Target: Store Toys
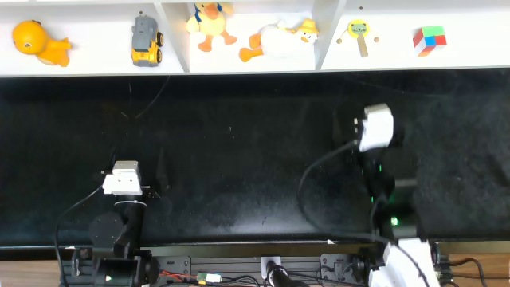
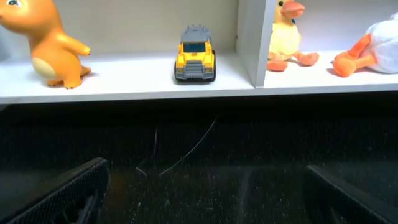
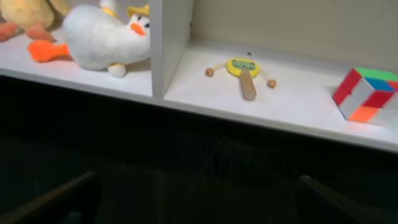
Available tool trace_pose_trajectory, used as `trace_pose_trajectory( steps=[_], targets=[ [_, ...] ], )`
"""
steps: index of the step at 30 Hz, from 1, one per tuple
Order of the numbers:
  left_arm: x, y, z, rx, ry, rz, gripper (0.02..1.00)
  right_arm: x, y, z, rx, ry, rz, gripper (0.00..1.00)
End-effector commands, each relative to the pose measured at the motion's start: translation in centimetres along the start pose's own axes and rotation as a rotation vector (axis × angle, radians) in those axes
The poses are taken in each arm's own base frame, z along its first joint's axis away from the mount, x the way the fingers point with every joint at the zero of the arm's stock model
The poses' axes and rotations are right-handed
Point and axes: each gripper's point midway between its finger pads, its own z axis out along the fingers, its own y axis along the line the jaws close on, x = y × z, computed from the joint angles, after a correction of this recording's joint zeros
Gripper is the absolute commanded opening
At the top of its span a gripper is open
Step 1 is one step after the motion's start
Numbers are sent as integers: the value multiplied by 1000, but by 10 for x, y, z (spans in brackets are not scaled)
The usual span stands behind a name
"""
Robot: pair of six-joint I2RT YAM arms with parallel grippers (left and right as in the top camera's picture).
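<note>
Toys sit in a white shelf [image 1: 255,65] along the far edge of the black mat. Left to right I see an orange figure [image 1: 40,41], a yellow and grey truck [image 1: 147,41], a yellow duck plush [image 1: 210,24], a white duck plush [image 1: 279,40], a yellow rattle drum [image 1: 358,33] and a colour cube [image 1: 429,38]. My left gripper [image 2: 205,186] is open and empty, well above the mat and facing the truck [image 2: 195,55]. My right gripper [image 3: 196,193] is also open and empty, closer to the shelf, facing the rattle drum [image 3: 244,70] and the cube [image 3: 367,93].
White dividers [image 1: 176,36] [image 1: 329,36] split the shelf into compartments. The black mat [image 1: 239,159] stretches bare between both arms and the shelf. Cables trail from the right arm [image 1: 319,191] near the front edge.
</note>
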Motion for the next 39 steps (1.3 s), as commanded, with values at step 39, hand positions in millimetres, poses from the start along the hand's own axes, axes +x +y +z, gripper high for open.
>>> trace_pose_trajectory(
  steps=[39],
  targets=[
    [0, 2, 0, -8, -7, 15, 998, 22, -27, -66, 158, -252, 55, 996]
  ],
)
